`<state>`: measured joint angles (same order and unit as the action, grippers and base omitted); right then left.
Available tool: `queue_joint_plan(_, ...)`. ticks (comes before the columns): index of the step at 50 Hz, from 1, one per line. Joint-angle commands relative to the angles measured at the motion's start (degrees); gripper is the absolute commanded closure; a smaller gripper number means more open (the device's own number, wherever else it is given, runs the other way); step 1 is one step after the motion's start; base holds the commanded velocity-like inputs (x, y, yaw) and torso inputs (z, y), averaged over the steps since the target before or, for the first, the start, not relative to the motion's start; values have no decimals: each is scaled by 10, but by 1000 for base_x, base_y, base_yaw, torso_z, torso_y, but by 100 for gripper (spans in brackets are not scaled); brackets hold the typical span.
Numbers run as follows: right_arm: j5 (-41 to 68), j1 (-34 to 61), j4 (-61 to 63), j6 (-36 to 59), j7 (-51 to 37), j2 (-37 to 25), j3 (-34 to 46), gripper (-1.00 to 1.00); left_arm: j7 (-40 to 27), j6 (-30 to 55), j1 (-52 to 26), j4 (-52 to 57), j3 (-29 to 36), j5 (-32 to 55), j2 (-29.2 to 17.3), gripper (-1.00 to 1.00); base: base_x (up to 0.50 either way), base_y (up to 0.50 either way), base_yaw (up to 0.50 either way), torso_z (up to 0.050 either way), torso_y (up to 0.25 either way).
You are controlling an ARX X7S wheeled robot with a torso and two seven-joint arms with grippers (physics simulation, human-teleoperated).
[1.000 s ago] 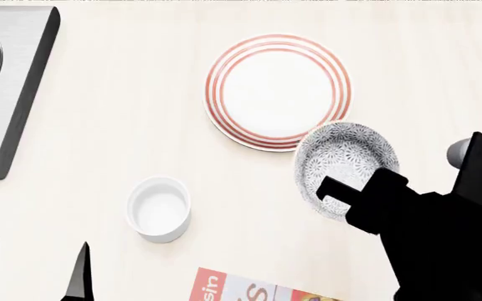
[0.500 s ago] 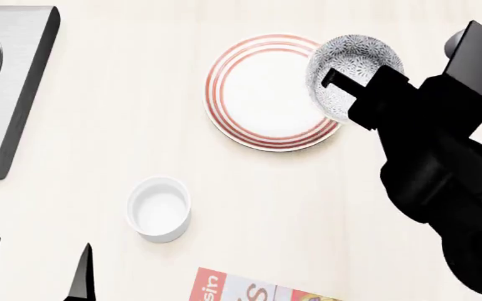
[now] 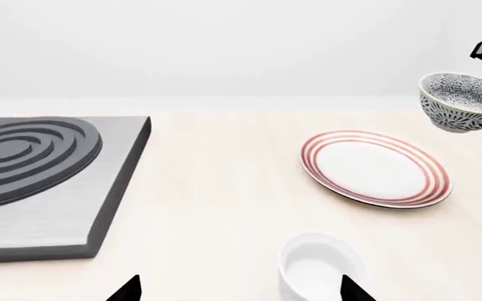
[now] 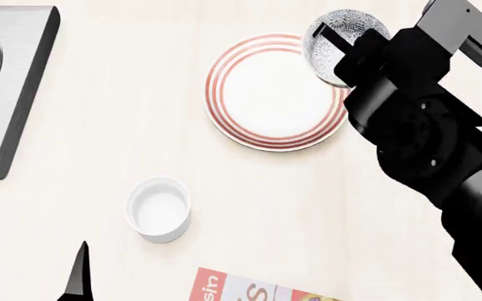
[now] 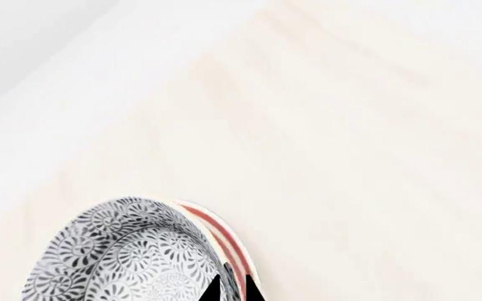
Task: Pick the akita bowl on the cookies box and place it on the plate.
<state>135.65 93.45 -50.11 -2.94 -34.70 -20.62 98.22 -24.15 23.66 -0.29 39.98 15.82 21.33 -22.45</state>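
Observation:
The akita bowl (image 4: 335,37) hangs in the air over the far right rim of the plate (image 4: 270,91), with my right gripper (image 4: 341,47) shut on its rim. The right wrist view shows the patterned bowl (image 5: 123,263) with one fingertip (image 5: 214,290) inside and one outside its wall, and the red-ringed plate (image 5: 228,248) just below. In the left wrist view the bowl (image 3: 459,103) floats above and beyond the plate (image 3: 375,168). A corner of the cookies box (image 4: 250,290) shows at the near edge. My left gripper (image 4: 32,266) stands open and empty near the left.
A plain white cup (image 4: 159,208) stands on the table between the plate and my left gripper. A grey stove slab (image 4: 15,88) with dark rings lies at the far left. The pale wooden table (image 4: 140,125) runs under everything.
My right gripper has carried the bowl away from me, from beside the plate's near right rim up to over its far right rim. The left arm has not moved.

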Motion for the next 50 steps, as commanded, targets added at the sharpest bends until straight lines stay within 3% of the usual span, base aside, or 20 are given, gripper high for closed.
queue_joint_plan(1,19,5,-248,90,87,138,-17,100,23,-16,1,-6,-24,14,12,-100,0,0,0,0,0)
queue_joint_plan(6,67,10,-248,82,87,146,19,100,22,-15,2,-1,-26,17,9,-100,0,0,0,0,0)
queue_joint_plan(26,360,16,-249,55,131,179,292,100,18,-17,3,2,-33,30,6,-100,0,0,0,0,1)
queue_joint_plan(37,409,20,-249,63,145,196,340,100,18,-19,2,-3,-37,34,4,-100,0,0,0,0,0)
queue_joint_plan(50,421,15,-249,67,136,203,324,100,14,-15,-3,-2,-46,47,1,-100,0,0,0,1,1)
